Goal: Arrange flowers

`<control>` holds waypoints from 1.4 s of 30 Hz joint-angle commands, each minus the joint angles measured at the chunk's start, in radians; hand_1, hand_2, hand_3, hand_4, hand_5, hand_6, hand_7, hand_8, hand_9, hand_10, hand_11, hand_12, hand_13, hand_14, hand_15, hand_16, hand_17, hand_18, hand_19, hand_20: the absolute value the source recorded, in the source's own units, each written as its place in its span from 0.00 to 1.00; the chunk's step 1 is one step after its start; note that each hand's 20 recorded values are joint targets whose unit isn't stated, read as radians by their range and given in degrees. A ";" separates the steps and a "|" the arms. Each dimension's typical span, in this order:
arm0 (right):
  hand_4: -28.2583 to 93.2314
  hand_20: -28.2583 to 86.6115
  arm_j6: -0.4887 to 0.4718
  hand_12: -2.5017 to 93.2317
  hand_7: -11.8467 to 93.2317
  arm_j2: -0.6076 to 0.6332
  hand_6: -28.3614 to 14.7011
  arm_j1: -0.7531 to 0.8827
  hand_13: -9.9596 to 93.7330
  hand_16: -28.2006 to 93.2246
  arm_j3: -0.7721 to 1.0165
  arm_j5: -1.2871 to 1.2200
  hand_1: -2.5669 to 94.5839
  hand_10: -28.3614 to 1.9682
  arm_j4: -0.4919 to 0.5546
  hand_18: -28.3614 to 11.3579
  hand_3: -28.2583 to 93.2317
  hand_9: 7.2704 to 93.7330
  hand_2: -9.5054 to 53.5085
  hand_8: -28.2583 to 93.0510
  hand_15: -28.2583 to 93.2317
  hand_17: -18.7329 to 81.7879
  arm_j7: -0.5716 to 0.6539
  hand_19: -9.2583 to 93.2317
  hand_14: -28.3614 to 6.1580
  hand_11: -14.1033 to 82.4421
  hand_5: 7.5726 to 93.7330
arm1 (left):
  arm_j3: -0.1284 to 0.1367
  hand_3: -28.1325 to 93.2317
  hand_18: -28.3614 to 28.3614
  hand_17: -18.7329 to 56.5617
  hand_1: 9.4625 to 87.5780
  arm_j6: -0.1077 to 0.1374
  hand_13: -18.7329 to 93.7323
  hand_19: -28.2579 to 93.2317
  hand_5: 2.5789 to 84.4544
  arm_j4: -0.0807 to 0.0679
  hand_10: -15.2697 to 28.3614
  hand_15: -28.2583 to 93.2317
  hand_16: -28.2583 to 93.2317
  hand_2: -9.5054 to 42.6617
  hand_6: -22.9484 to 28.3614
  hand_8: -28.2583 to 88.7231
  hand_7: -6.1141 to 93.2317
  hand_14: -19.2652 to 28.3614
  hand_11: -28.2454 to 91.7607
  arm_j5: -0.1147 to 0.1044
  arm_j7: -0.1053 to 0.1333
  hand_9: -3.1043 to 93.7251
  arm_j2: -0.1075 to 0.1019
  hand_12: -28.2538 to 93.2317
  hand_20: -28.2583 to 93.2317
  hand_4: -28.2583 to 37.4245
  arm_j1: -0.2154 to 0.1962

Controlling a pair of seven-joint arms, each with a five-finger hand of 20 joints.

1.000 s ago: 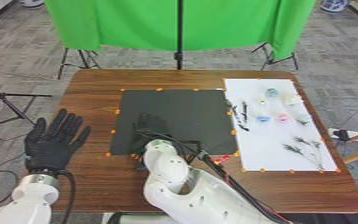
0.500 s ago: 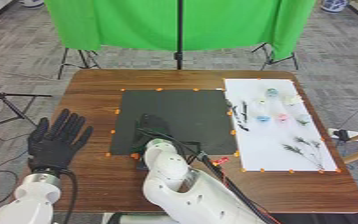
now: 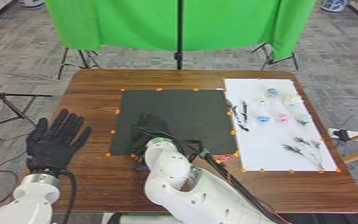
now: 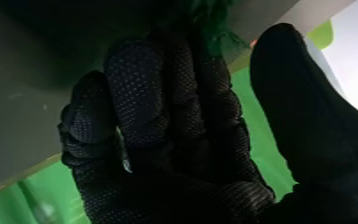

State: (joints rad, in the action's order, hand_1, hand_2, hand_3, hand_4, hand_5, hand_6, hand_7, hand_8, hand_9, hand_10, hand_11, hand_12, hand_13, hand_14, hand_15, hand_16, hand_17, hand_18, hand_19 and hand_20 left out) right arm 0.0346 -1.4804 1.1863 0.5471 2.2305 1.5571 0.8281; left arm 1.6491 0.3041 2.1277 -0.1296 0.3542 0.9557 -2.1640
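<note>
My right hand [image 3: 151, 124] is low over the left part of the black sheet [image 3: 189, 107], its fingers pointing away from me. In the right wrist view, the right hand [image 4: 180, 110] has curled fingers and the thumb held apart. Dark green foliage [image 4: 213, 25] lies by its fingertips; whether they touch is hard to tell. My left hand [image 3: 55, 142] is held up open, left of the sheet. On the white sheet [image 3: 255, 145] are blue flowers [image 3: 263, 119], a pink flower [image 3: 283, 118], pale flowers [image 3: 294, 100] and feathery green sprigs [image 3: 295, 149]. Dark stems [image 3: 240, 117] lie along its left edge.
Orange tape [image 3: 159, 89] marks the edges of both sheets on the brown table [image 3: 95, 95]. A small red item [image 3: 222, 158] lies beside the right forearm. Behind the table hangs a green cloth [image 3: 131, 25] with a black stand in front.
My right hand and forearm have shifted only slightly over the black sheet. The left hand and the flowers on the white sheet stay where they were.
</note>
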 commanded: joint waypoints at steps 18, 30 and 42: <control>0.06 0.53 0.105 0.29 0.39 0.298 0.48 0.058 0.74 0.47 0.391 -0.072 0.45 0.26 0.260 0.04 0.84 0.72 0.00 0.17 0.72 0.58 0.019 1.00 0.36 0.44 0.66 | 0.030 0.85 0.74 0.20 0.25 -0.039 0.45 0.54 0.58 0.005 0.69 0.55 0.17 0.43 0.58 0.15 0.24 0.70 0.43 0.020 -0.007 0.46 0.062 0.32 0.36 0.00 -0.050; 0.05 0.53 0.056 0.26 0.31 0.635 0.44 0.429 0.65 0.46 0.868 -0.194 0.45 0.20 0.512 0.06 0.85 0.62 0.00 0.18 0.73 0.53 0.117 0.99 0.32 0.37 0.59 | 0.070 0.85 0.74 0.20 0.25 -0.046 0.45 0.54 0.58 0.022 0.69 0.55 0.18 0.44 0.57 0.15 0.24 0.70 0.43 0.020 0.035 0.46 0.072 0.32 0.36 0.00 -0.079; 0.03 0.55 -0.074 0.24 0.28 0.669 0.45 0.805 0.63 0.44 1.146 -0.117 0.46 0.20 0.632 0.05 0.85 0.61 0.00 0.18 0.72 0.51 0.197 0.96 0.29 0.33 0.60 | 0.098 0.85 0.74 0.20 0.25 -0.029 0.45 0.54 0.58 0.025 0.69 0.55 0.18 0.44 0.57 0.15 0.24 0.70 0.43 0.019 0.044 0.46 0.077 0.32 0.36 0.00 -0.082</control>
State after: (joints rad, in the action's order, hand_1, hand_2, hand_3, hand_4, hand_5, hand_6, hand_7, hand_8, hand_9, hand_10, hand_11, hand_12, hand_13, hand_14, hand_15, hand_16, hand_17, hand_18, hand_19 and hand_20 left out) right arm -0.0181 -0.7977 1.8088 1.6290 2.0982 2.1660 0.9861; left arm 1.7306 0.2684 2.1515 -0.1109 0.3938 1.0220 -2.2283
